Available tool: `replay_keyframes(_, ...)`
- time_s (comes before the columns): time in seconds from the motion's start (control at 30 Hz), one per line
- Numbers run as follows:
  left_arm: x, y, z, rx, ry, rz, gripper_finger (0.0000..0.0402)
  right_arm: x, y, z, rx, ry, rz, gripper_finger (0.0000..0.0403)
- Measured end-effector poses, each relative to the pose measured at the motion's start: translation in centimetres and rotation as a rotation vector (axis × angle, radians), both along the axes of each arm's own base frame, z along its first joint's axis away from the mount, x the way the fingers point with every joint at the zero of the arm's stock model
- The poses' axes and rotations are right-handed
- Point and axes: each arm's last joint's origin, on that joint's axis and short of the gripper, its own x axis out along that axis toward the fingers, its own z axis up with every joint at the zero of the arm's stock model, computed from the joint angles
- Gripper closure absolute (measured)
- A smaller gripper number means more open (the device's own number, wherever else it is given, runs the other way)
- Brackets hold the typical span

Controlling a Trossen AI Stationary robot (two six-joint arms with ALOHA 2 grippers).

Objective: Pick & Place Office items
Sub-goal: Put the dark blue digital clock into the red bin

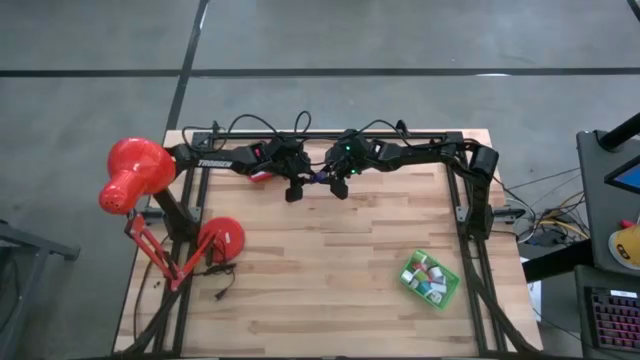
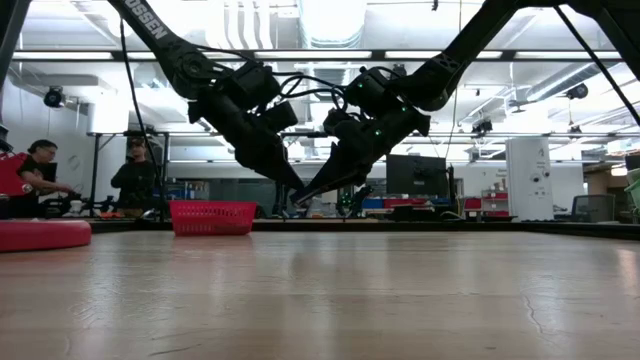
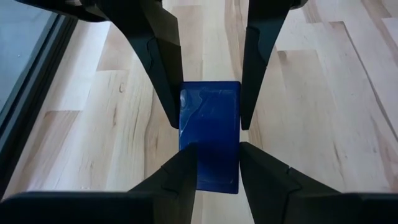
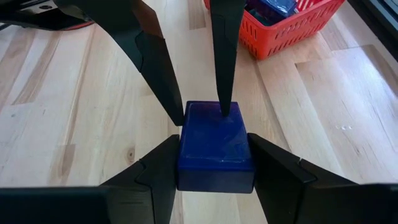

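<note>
White lettering "TROSSEN" on the dark left robot arm [image 1: 215, 157] in the high view, partial letters "OSSEN" on it in the low view

Light falls evenly from overhead, and the wooden table [image 1: 330, 250] shows only soft, short shadows under the red lamp [image 1: 135, 175] near its left edge. In the low view, ceiling lights [image 2: 330, 20] glare white, leaving both arms as dark silhouettes. The near tabletop there is blurred. The wrist views are bright and sharp.
</note>
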Motion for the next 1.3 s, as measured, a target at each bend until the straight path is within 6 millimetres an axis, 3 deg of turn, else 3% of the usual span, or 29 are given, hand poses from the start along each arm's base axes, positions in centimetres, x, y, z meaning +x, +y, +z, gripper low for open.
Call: replay_keyframes(1.3, -0.35, -0.17, -0.28, -0.037, 0.044, 0.001, 0.0280, -0.02, 0.04, -0.03, 0.000, 0.005, -0.002, 0.0232)
